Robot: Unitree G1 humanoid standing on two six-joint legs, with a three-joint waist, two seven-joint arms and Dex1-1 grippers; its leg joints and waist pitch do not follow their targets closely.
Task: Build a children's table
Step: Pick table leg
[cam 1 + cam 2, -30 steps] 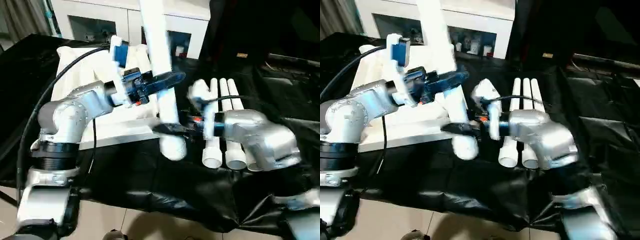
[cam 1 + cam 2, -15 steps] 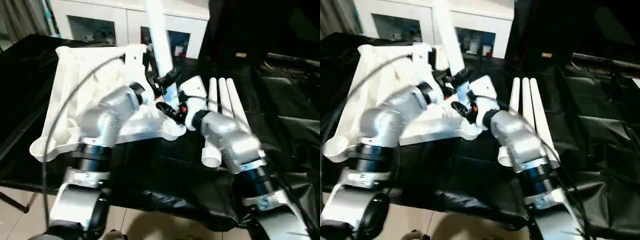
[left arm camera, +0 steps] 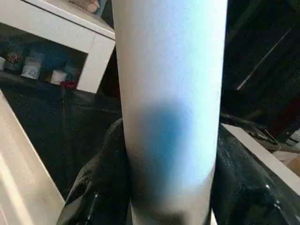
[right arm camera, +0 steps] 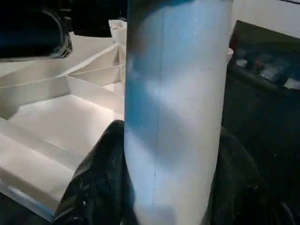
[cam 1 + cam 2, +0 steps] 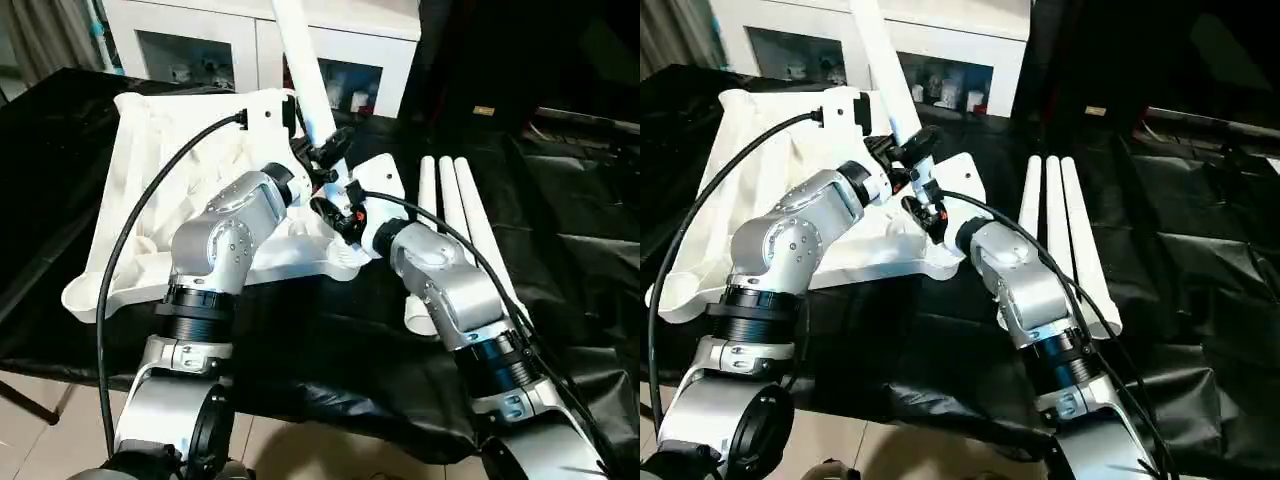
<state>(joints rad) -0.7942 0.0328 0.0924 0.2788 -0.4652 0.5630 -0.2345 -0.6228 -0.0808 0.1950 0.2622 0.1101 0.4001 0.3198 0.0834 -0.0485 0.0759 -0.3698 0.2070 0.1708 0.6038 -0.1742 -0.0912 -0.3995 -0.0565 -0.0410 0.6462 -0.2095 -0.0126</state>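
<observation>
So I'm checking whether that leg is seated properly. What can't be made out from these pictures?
- The leg's lower end and its corner socket: both head views, hidden behind the left gripper and right gripper.
- The leg's top: cut off by the upper edge.
- Wrist views: leg fills them, socket unseen.
- Part of the table top's near edge: behind the left forearm.

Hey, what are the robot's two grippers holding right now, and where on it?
Both hold one white table leg, standing upright: left gripper higher on its lower part, right gripper just below, near the tabletop's corner socket.

upright leg (image 5: 303, 60) boxed in by both claws, three spare legs (image 5: 452, 215) alongside, open black cloth (image 5: 570, 250) beyond
</observation>
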